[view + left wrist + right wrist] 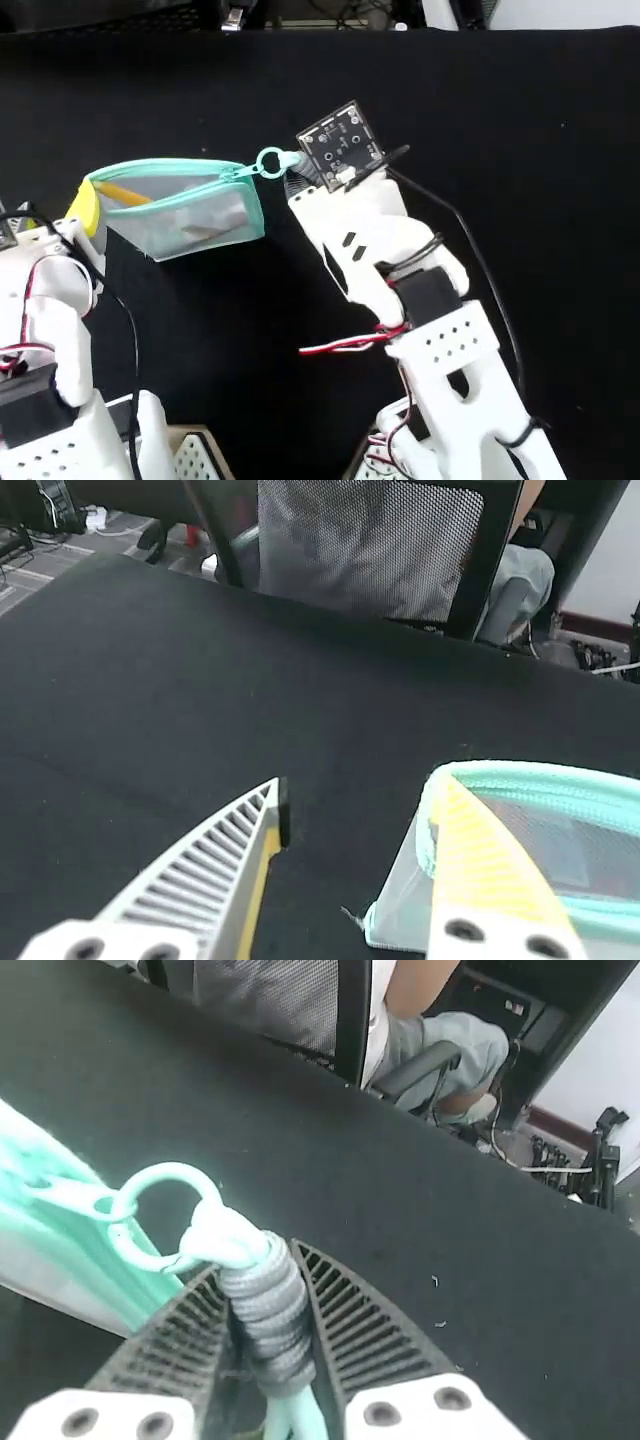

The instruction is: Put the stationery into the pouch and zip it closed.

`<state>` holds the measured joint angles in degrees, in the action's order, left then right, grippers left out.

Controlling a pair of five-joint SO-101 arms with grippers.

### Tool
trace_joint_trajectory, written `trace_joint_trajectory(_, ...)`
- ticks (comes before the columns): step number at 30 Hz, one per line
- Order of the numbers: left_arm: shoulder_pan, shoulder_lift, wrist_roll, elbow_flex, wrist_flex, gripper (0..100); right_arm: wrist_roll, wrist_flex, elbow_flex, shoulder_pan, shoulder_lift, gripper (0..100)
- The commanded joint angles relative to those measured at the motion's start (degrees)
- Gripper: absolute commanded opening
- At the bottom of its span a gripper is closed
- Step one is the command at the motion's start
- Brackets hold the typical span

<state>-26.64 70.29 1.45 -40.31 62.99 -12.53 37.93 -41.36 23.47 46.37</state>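
A clear mesh pouch [185, 210] with a teal zipper lies on the black table, left of centre. Inside it are a yellow pencil [125, 193] and other pale stationery. My right gripper [296, 178] is at the pouch's right end, shut on the grey cord [265, 1310] tied to the teal zipper ring [165, 1210]. The slider sits at that right end. My left gripper [360, 795] stands open at the pouch's left end [400, 900]. One of its yellow-padded fingers [475, 855] lies against the pouch's end, the other finger [262, 820] stands apart from it over bare table.
The table's far edge [330, 615] runs behind the pouch, with a mesh-backed office chair [380, 540] beyond it. Both arm bases [450, 400] stand along the near edge. Open black tabletop lies to the right of the right arm.
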Motion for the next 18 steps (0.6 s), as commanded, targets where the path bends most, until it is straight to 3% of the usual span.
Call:
trace_joint_trajectory(1, 1.19, -1.14, 0.18, -5.41, -5.89, 24, 0.09, -1.67, 3.47, 0.09, 0.13, 1.2)
trace_joint_trajectory(4, 4.35, -1.23, 0.18, -7.43, -7.21, 24, 0.09, -1.32, 4.09, -0.53, 0.13, 1.2)
trace_joint_trajectory(10, 2.42, 5.8, 6.68, 9.54, 4.48, 24, 0.35, -1.23, 4.35, -1.67, -0.31, 1.2)
trace_joint_trajectory(18, 2.51, 11.34, 9.67, 11.12, 4.66, 30, 0.18, -0.53, 4.35, -1.67, -0.31, 1.2)
